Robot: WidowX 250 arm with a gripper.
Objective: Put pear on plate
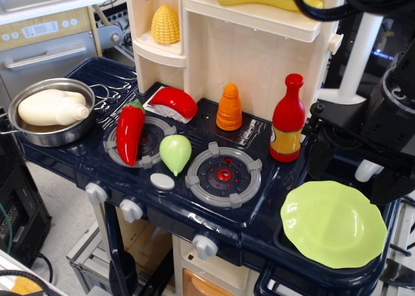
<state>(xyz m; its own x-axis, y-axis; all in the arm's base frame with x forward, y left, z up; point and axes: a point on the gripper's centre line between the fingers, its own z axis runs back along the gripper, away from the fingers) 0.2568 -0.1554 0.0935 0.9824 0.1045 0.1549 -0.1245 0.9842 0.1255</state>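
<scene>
Resting between the two burners, the pear lies on the dark worktop, its tip pointing toward 6 o'clock, touching the red chili side burner ring. From it, the plate sits well apart at 4 o'clock. Above the plate, the black end effector hangs; I cannot tell how far open it is.

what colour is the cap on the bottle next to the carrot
Red. The bottle has a red cap and body with a yellow label, clearest in the observation.image view.
</scene>
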